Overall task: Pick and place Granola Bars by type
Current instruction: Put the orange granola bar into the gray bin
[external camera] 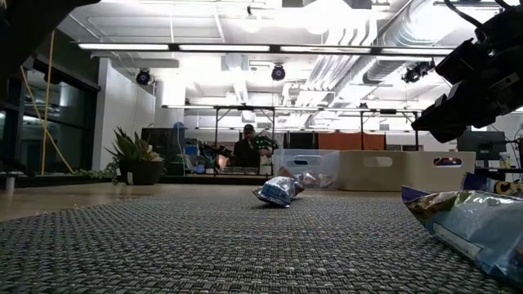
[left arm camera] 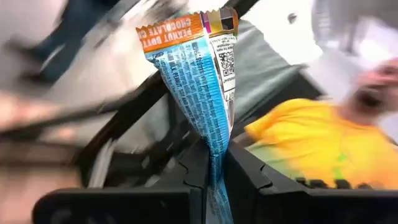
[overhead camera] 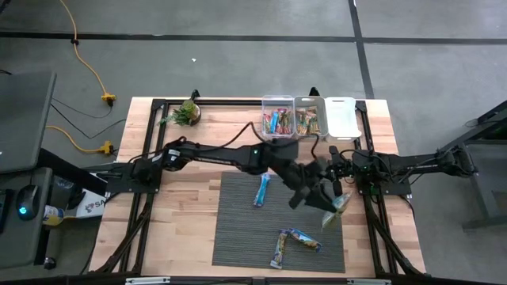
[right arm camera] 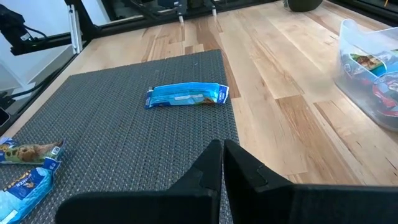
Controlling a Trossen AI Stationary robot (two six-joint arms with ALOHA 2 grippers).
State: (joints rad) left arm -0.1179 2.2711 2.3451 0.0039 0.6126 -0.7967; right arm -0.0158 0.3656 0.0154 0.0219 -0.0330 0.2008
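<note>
High view: grey mat [overhead camera: 238, 229] (wooden table [overhead camera: 182, 237])

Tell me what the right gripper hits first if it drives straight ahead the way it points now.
Probably the grey mat, and further along that line the blue granola bar; the right gripper is shut and aims just beside the bar, so depth is uncertain.

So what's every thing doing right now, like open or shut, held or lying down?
Left end effector: shut on a blue granola bar, lifted off the table.
Right end effector: shut, empty, above the mat.
Blue bar on mat: lying flat, untouched.
Two bars at the mat's near edge: lying flat.
Two clear bins: open, bars inside.
White bin: open.
</note>
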